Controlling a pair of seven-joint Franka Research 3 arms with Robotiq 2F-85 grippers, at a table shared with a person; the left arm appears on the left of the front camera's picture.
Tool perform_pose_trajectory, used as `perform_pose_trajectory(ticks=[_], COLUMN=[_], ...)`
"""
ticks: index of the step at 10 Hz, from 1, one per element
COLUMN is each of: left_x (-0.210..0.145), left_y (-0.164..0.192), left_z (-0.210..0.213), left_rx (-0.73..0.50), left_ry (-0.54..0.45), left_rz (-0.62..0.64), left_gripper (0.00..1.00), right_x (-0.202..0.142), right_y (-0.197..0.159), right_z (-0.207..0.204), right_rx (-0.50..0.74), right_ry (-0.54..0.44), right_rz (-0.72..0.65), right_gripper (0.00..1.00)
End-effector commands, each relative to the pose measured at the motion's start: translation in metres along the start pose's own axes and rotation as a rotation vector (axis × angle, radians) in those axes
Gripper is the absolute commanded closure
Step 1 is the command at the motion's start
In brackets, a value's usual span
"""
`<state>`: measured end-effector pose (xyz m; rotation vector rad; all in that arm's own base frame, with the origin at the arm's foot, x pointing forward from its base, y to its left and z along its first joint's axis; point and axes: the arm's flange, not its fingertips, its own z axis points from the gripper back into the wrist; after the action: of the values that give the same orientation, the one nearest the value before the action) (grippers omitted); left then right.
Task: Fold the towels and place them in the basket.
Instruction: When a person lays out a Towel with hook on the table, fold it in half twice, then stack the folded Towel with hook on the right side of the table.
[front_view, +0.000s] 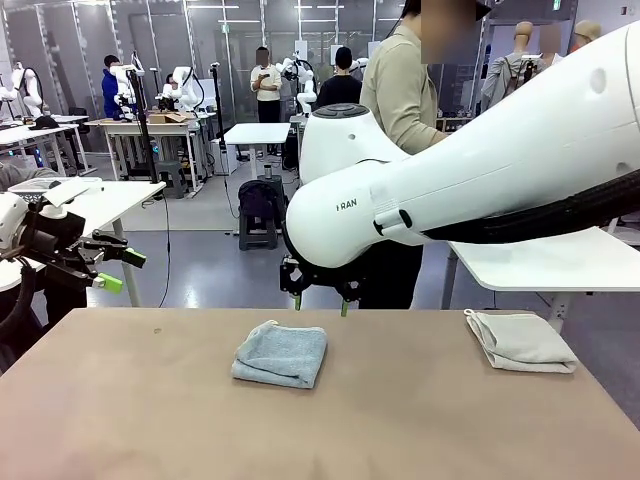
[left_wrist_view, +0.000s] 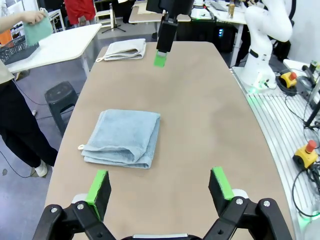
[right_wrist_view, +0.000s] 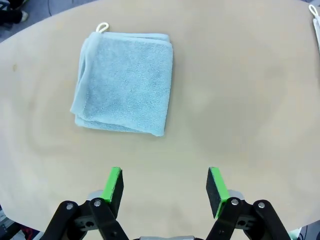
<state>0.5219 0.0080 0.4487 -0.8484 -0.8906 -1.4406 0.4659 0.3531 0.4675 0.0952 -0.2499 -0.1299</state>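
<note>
A folded light blue towel (front_view: 280, 355) (left_wrist_view: 125, 137) (right_wrist_view: 125, 82) lies mid-table. At the table's right far corner rests a folded cream-white towel (front_view: 520, 342) (left_wrist_view: 122, 49). My right gripper (front_view: 320, 305) (right_wrist_view: 165, 185) hangs open above the table just beyond the blue towel, nothing between its pads. Off the table's left edge my left gripper (front_view: 120, 270) (left_wrist_view: 160, 187) stands open and empty, looking along the table at the blue towel. On a white side table, the dark wire basket (left_wrist_view: 17, 50) sits under a person's hand holding a pale green towel (left_wrist_view: 37, 27).
The person stands at the far side beside the white side table (left_wrist_view: 65, 42) (front_view: 550, 265). A dark stool (left_wrist_view: 60, 95) stands on the floor by the tan table's edge. My right arm's white base (left_wrist_view: 265, 50) and an emergency stop button (left_wrist_view: 310, 147) flank the table.
</note>
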Motion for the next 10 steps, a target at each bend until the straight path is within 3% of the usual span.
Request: perform_pose_trajectory(ticks=[1, 10], left_x=[0.0006, 0.0006], left_y=[-0.0041, -0.0041], left_z=[-0.0003, -0.0003], left_rx=[0.004, 0.004], left_ry=[0.004, 0.004], left_rz=[-0.01, -0.01], left_gripper=[0.0, 0.0], right_x=[0.0037, 0.0037], right_y=[0.0071, 0.0071], right_z=[-0.0017, -0.0017], right_rx=[-0.01, -0.01], right_ry=[-0.006, -0.006], right_rz=[-0.01, -0.01], right_gripper=[0.16, 0.16])
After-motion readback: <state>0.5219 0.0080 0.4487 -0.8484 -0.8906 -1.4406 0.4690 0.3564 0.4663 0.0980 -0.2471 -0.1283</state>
